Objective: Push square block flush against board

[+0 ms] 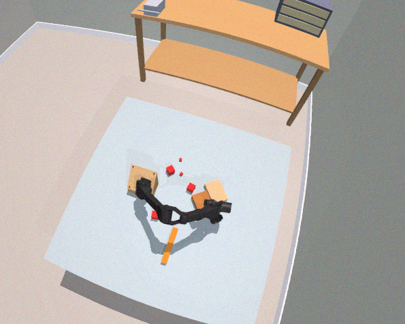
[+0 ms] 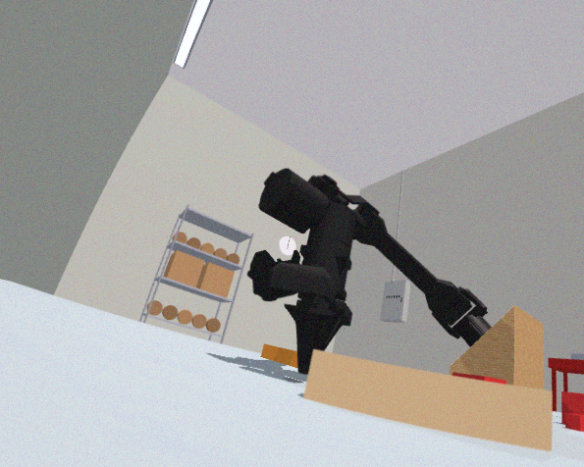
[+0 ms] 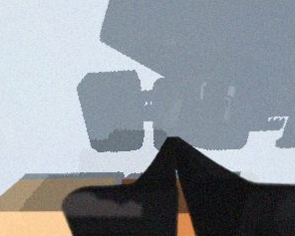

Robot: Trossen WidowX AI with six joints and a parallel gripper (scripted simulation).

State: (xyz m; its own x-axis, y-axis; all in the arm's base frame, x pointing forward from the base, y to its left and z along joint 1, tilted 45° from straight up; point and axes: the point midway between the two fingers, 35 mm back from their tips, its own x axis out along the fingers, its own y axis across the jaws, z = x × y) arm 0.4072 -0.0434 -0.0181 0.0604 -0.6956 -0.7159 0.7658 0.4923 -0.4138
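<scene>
Gripper (image 1: pixel 214 220) (image 2: pixel 304 371) (image 3: pixel 172 141) clenching on nothing, pointing down. Square block (image 1: pixel 199 199) (image 3: pixel 186 224) lying beside it, on the robot-base side, partly hidden.

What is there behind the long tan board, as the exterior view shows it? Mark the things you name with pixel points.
Behind the board (image 2: pixel 427 399) stand the closed gripper (image 2: pixel 305 369) and, farther back, the orange strip (image 2: pixel 278 353). A red sliver shows above its edge; the square block is hidden.
</scene>
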